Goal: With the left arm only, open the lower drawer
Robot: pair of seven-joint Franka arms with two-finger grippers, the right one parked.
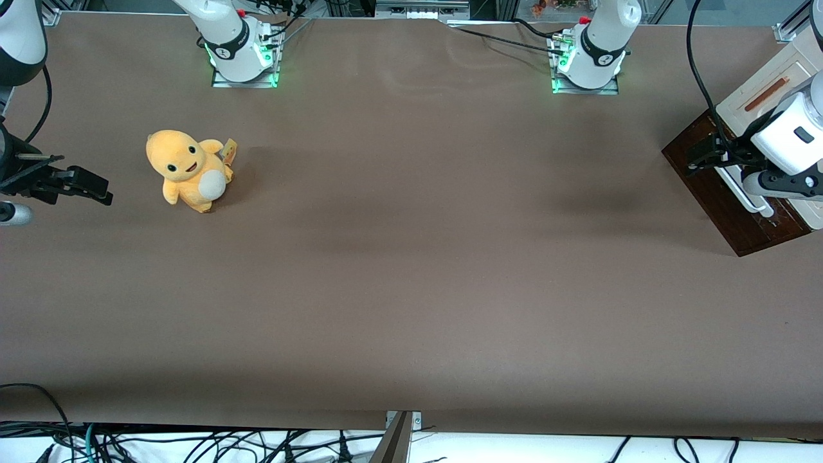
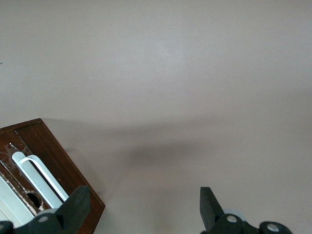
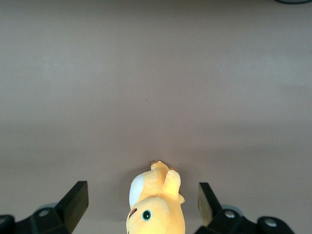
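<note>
Brown surface (image 1: 411,276) fills most of the front view; its near edge runs along the bottom of the frame, with black cables (image 1: 193,444) on the white strip below it.

Yellow plush toy (image 1: 188,168) sits upright in the upper left of the front view, toward the parked arm's end, with a white belly and a small tag at its side.

Cream-white cabinet (image 1: 765,87) stands at the right edge of the front view, toward the working arm's end, set at an angle. Upper panel carries a thin copper-brown strip handle (image 1: 766,94).

Lower drawer (image 1: 720,193) shows as dark brown wood at the cabinet's foot, right edge, mid height. Its long white bar handle (image 2: 41,178) lies along the drawer front.

Left arm (image 1: 787,138) reaches in from the right edge above the drawer. End effector (image 1: 701,154) is over the drawer's corner nearest the arm bases. In the wrist view the end effector (image 2: 141,209) has its fingers (image 2: 78,207) spread wide, holding nothing; one finger hangs above the drawer's corner, just beside the white handle, the other over bare surface.
</note>
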